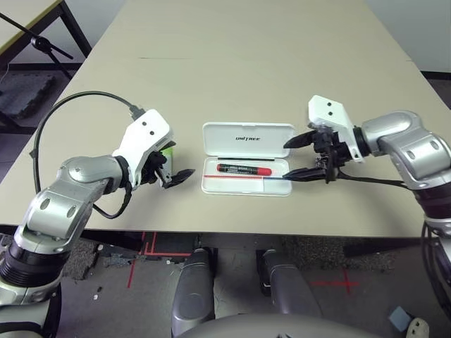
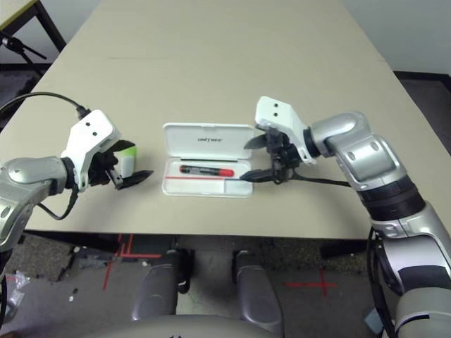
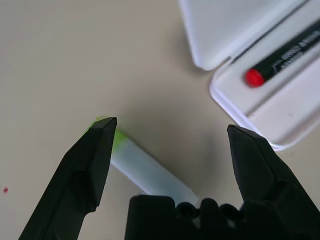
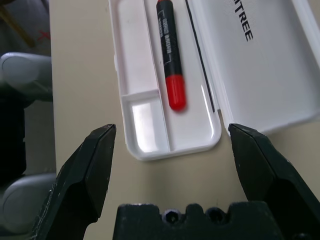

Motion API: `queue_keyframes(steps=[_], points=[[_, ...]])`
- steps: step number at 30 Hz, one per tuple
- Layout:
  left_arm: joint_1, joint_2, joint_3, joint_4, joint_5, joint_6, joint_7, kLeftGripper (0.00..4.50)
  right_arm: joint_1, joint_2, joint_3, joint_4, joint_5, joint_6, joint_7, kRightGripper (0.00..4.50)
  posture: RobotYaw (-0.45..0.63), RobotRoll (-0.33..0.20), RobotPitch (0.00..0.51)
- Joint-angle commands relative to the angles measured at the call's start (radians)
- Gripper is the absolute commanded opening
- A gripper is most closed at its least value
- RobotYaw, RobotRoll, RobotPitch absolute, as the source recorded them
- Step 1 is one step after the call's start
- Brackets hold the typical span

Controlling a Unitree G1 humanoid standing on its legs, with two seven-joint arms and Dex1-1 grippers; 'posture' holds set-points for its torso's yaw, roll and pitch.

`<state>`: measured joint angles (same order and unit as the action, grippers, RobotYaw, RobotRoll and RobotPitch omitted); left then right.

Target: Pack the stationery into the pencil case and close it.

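The white pencil case (image 1: 248,134) lies open mid-table, lid back with "UNITREE" on it. A black-and-red marker pen (image 1: 244,170) rests in its tray (image 4: 140,85). My right gripper (image 1: 299,156) is open at the case's right end, fingers either side of that end, holding nothing. The white stick with a lime-green cap (image 3: 145,167) lies on the table left of the case. My left gripper (image 1: 177,172) is open just above it, its fingertips (image 3: 102,131) straddling the stick, the capped end by one finger.
The tan table (image 1: 232,63) stretches far behind the case. A black cable (image 1: 63,113) loops from my left wrist. A black stand (image 1: 35,39) and another table stand beyond the far left edge.
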<state>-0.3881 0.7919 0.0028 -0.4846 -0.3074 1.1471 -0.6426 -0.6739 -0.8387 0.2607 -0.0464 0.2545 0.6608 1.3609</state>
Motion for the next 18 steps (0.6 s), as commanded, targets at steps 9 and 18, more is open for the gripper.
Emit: queue_keyframes(steps=[9, 18], points=[[-0.135, -0.17, 0.07, 0.139, 0.036, 0.392, 0.243, 4.5, 0.052, -0.004, 0.004, -0.037, 0.005, -0.011, -0.015, 4.49, 0.07, 0.0, 0.201], [-0.139, -0.249, 0.093, 0.202, 0.053, 0.417, 0.324, 4.5, 0.066, -0.014, 0.006, -0.051, 0.002, -0.008, -0.02, 4.49, 0.06, 0.0, 0.202]])
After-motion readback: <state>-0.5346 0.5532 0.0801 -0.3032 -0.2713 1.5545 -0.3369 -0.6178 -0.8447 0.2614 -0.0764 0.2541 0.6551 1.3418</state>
